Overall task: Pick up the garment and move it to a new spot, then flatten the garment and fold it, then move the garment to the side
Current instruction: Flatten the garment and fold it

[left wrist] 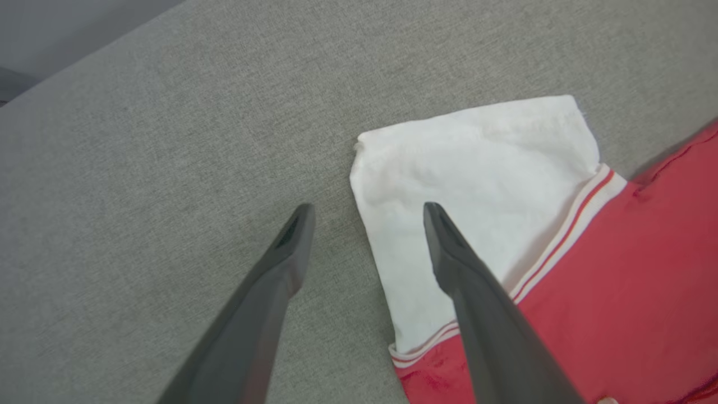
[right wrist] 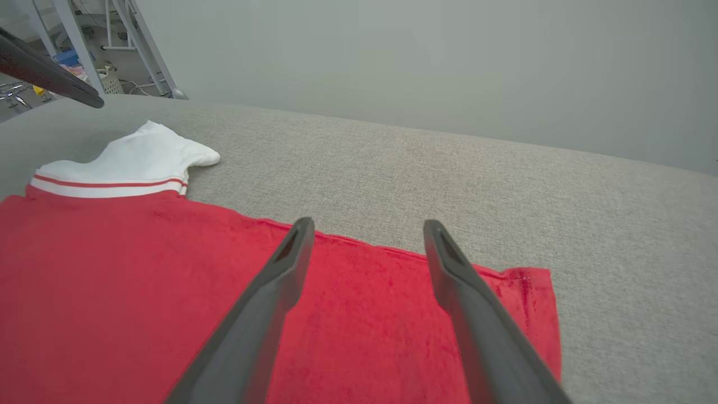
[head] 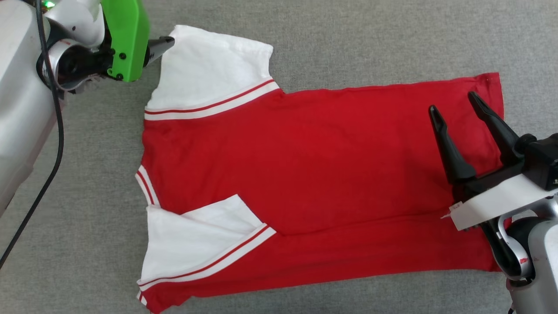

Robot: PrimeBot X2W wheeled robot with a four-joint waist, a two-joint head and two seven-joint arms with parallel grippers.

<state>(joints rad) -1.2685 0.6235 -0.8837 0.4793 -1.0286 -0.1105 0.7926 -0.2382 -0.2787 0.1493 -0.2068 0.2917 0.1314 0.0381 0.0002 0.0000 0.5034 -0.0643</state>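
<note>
The garment (head: 305,161) lies spread flat on the grey cloth surface, plain red side up, collar end to the left and hem to the right. Its upper white sleeve (head: 205,74) sticks out flat; the lower white sleeve (head: 196,235) is folded in over the red body. My left gripper (head: 168,42) hovers open at the upper sleeve's outer corner. In the left wrist view one finger (left wrist: 280,264) is over bare surface and the other over the sleeve (left wrist: 493,163). My right gripper (head: 453,104) stands open above the hem end, with nothing between its fingers (right wrist: 280,280) over the red cloth (right wrist: 112,280).
The grey surface (head: 348,39) extends beyond the garment on all sides. A black cable (head: 56,144) hangs along my left arm. A pale wall (right wrist: 449,67) rises behind the surface, with metal frames and clutter (right wrist: 101,45) at its far left.
</note>
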